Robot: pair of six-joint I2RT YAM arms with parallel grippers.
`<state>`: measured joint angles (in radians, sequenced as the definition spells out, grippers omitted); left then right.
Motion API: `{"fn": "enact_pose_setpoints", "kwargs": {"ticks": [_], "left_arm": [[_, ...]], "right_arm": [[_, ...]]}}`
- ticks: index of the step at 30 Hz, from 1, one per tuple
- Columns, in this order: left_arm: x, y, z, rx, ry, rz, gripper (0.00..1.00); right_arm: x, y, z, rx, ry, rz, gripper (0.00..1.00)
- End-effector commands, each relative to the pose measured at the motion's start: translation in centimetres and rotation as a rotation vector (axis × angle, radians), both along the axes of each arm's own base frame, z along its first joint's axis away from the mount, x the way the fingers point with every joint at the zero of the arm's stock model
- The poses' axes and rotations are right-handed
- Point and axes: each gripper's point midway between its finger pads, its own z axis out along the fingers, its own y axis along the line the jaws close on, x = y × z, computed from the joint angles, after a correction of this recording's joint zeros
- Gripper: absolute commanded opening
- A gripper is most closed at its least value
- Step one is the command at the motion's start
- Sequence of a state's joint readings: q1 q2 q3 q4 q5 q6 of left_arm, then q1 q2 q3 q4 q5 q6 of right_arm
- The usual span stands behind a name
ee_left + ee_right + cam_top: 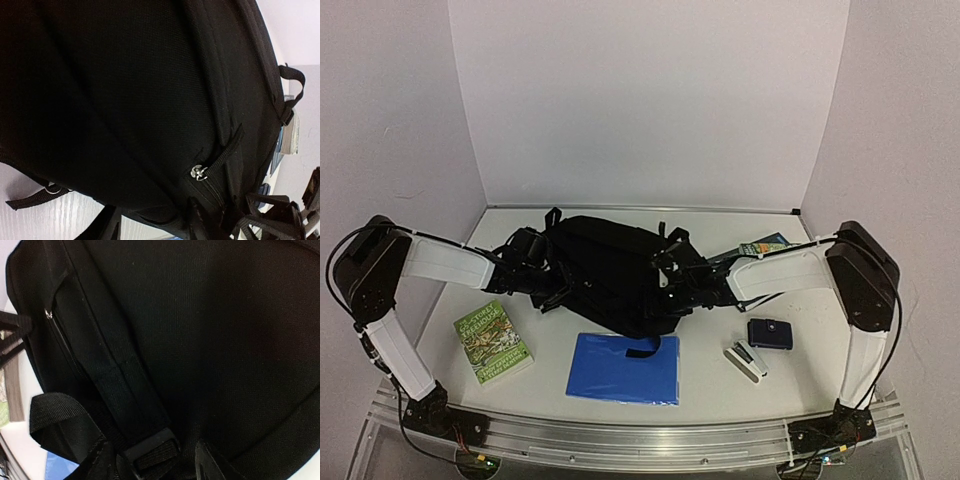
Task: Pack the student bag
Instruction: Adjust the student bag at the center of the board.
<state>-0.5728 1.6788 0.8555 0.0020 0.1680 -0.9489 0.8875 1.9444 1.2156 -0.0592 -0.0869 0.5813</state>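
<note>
So, L gripper (548,278) is up against the student bag (608,262) left side, R gripper (678,290) against its right. Opening on both: about half open. Closing/grip on both: can't tell.

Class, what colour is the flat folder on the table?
The folder is blue, clearest in the top view.

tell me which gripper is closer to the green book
Left. The left gripper is at the left side of the student bag, just beyond the green book. The right gripper is at the bag's right side, farther away.
</note>
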Motion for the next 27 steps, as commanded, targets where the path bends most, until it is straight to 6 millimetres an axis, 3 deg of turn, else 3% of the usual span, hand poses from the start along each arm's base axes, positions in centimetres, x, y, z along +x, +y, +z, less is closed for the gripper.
{"fn": "enact_pose_setpoints", "kwargs": {"ticks": [1, 5, 8, 10, 13, 19, 23, 24, 27], "left_arm": [[-0.2, 0.6, -1.5, -0.009, 0.021, 0.04, 0.35], [-1.4, 0.9, -2.9, -0.007, 0.067, 0.036, 0.15], [-2.3, 1.0, -3.3, 0.002, 0.074, 0.035, 0.08], [-2.8, 0.9, -3.2, 0.016, 0.067, 0.021, 0.07], [-3.1, 0.7, -2.7, 0.03, 0.053, 0.017, 0.06], [-3.5, 0.6, -1.7, 0.033, 0.037, 0.018, 0.06], [-4.1, -0.6, -1.3, 0.015, 0.033, -0.012, 0.06], [-4.2, -0.9, -1.5, 0.014, 0.036, -0.019, 0.06], [-4.7, -1.9, -1.9, 0.015, 0.05, -0.038, 0.08]], "right_arm": [[1.1, 1.0, 0.6, 0.04, -0.032, -0.036, 0.4], [2.1, 0.0, 2.8, 0.049, -0.09, -0.112, 0.09], [3.1, -1.7, 6.2, 0.058, -0.183, -0.199, 0.0], [3.8, -2.9, 8.6, 0.062, -0.251, -0.256, 0.0], [5.1, -4.9, 10.0, 0.029, -0.309, -0.326, 0.0], [9.1, -8.1, 7.9, -0.01, -0.258, -0.378, 0.0], [10.6, -7.6, 6.3, -0.04, -0.243, -0.335, 0.03], [10.8, -7.6, 5.9, -0.047, -0.24, -0.33, 0.07], [11.0, -8.3, 5.0, -0.068, -0.227, -0.342, 0.35]]}}
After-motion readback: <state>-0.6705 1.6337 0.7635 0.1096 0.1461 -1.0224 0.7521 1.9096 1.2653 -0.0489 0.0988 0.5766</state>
